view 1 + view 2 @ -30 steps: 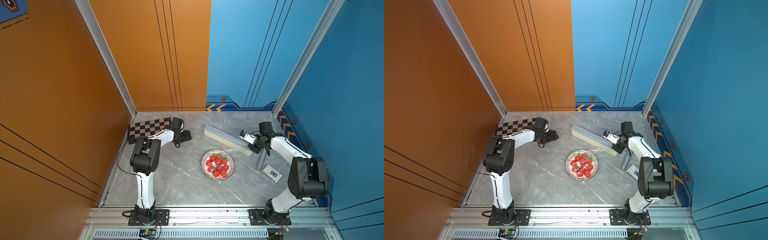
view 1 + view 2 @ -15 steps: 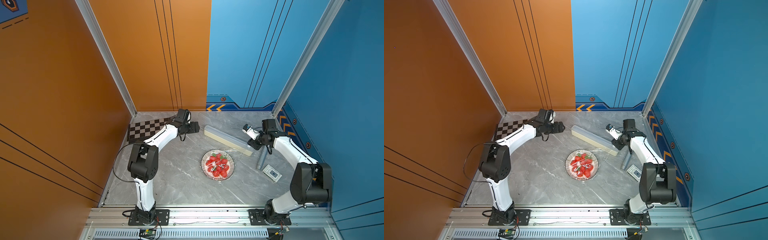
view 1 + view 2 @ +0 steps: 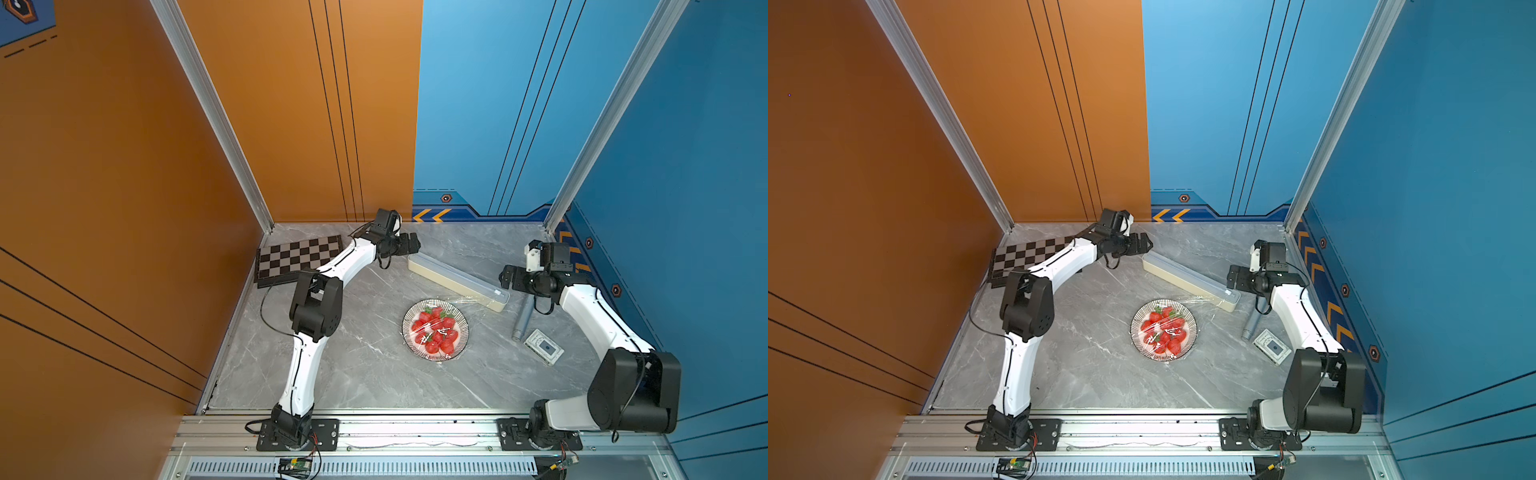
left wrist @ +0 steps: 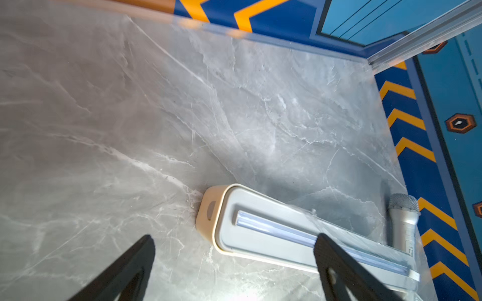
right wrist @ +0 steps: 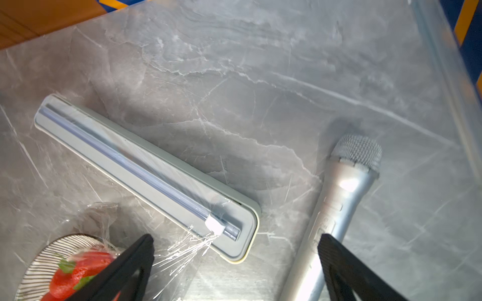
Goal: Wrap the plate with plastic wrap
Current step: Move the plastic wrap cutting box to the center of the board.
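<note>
roughly central sits the plate (image 3: pixel 408 332), plastic wrap (image 5: pixel 182 250) draped over its strawberries (image 3: pixel 436 330) as cover and trailing to the right end of the box (image 3: pixel 457 282) just beyond (seemingly uncut). left gripper (image 3: pixel 410 243) and right gripper (image 3: pixel 505 277) hang wide open and empty at the box's ends.
</note>
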Tool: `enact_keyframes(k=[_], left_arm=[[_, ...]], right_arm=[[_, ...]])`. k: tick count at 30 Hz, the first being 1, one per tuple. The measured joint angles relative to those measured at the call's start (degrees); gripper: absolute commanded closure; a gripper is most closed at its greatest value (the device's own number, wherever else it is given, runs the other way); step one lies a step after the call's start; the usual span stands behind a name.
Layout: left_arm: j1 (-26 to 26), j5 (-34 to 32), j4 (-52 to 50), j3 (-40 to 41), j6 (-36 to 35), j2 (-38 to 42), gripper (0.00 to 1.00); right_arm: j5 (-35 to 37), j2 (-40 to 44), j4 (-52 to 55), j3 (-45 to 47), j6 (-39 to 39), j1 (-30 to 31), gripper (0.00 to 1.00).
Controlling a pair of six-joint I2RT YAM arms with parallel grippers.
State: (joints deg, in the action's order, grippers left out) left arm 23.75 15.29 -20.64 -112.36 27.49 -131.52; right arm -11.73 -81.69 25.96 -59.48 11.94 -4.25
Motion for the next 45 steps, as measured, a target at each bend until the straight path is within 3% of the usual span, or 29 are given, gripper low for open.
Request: enact_keyframes(k=[9,19,28,35,40,45], left_arm=[[0.3,4.9,-0.5,-7.2,2.4,-7.1,0.04],[0.2,7.9,0.3,-8.6,3.1,-8.7,0.08],[-3.4,1.0,-0.1,8.9,0.8,3.4,0.07],[-3.4,-4.0,-1.1,16.8,-1.2,11.5,0.07],[-0.7,-6.5,-1.6,17.2,-5.6,16.2,0.12],[6.1,-0.5,-1.6,15.1,-10.8,16.9,0.19]], right_arm=[[-3.5,-7.8,-0.3,1.4,13.4,2.3,0.0],[-6.0,-11.5,-3.7,0.8,17.5,5.6,0.0],[-6.1,-18.6,-5.7,-6.3,17.0,11.4,0.0],[-2.8,-18.8,-6.2,-9.2,14.4,10.5,0.03],[0.9,-15.8,-2.1,-10.9,10.7,9.5,0.1],[1.3,-13.9,1.0,-11.2,8.9,9.9,0.19]])
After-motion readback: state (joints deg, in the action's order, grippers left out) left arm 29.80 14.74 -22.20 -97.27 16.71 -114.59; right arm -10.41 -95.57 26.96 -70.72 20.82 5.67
